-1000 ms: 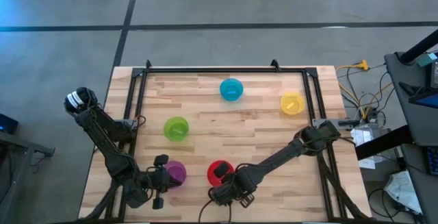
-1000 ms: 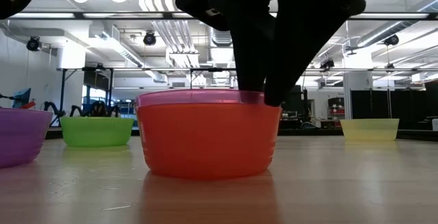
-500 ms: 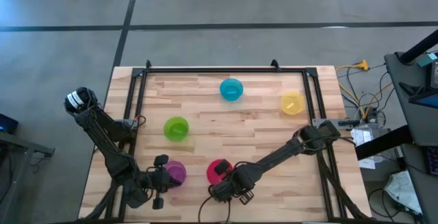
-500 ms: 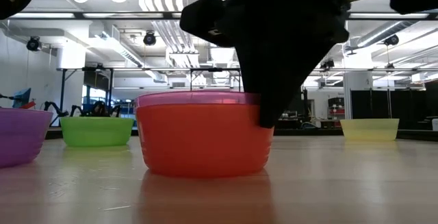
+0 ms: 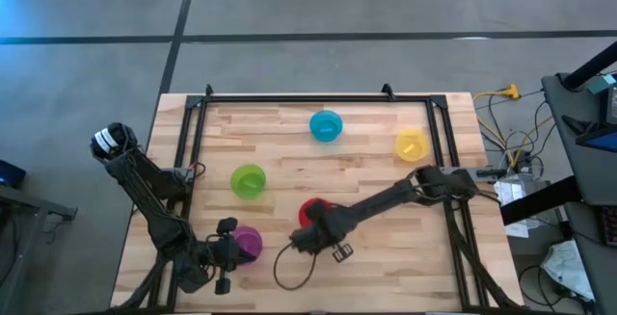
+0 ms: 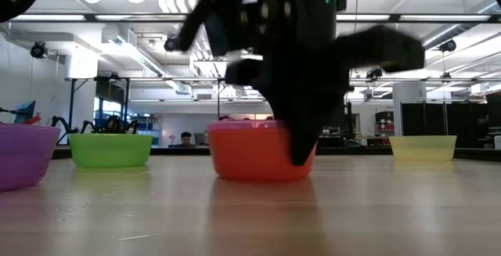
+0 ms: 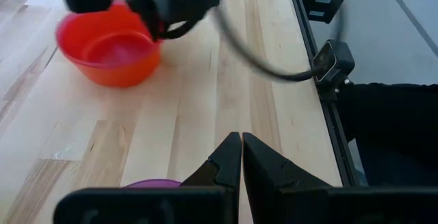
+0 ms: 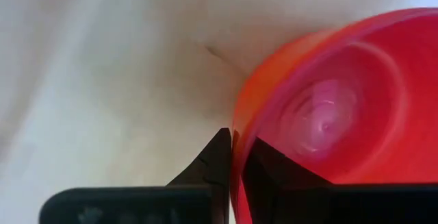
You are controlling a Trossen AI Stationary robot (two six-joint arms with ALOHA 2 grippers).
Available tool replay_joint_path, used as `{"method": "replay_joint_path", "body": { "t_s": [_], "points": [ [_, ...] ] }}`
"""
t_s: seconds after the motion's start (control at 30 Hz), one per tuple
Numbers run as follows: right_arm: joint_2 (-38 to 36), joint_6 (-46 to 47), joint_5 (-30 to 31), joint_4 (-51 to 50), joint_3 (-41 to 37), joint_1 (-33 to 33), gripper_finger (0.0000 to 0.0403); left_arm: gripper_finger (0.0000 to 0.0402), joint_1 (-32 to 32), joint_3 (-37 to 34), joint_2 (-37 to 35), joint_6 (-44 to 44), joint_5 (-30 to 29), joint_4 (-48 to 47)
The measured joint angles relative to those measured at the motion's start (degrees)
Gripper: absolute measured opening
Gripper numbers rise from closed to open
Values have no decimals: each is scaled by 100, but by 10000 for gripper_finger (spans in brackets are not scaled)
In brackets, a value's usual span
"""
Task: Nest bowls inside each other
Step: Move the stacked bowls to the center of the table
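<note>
Between the right gripper's (image 5: pixel 310 236) closed fingers sits the rim of the orange bowl (image 5: pixel 310 211), pink bowl nested inside, likely for dragging; beside the purple bowl (image 5: pixel 248 243), the left gripper (image 5: pixel 224 254) waits shut

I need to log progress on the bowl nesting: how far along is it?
Done: the pink bowl sits inside the orange bowl. In hand: the right gripper pinches that pair's rim. Left: purple bowl, green bowl, blue bowl and yellow bowl stand apart. The left gripper waits shut beside purple.
</note>
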Motion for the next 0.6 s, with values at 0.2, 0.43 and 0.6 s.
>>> {"method": "replay_joint_path", "body": {
  "t_s": [0.2, 0.43, 0.6],
  "points": [
    [-89, 2, 2, 5, -330, -376, 22, 0, -2, -1, 0, -2, 0, -5],
    [-230, 42, -13, 24, -449, -654, 22, 0, -2, -1, 0, -4, 2, 2],
    [-267, 125, -17, 17, -509, -704, 30, 0, -2, -1, 0, -4, 2, 20]
  ]
}}
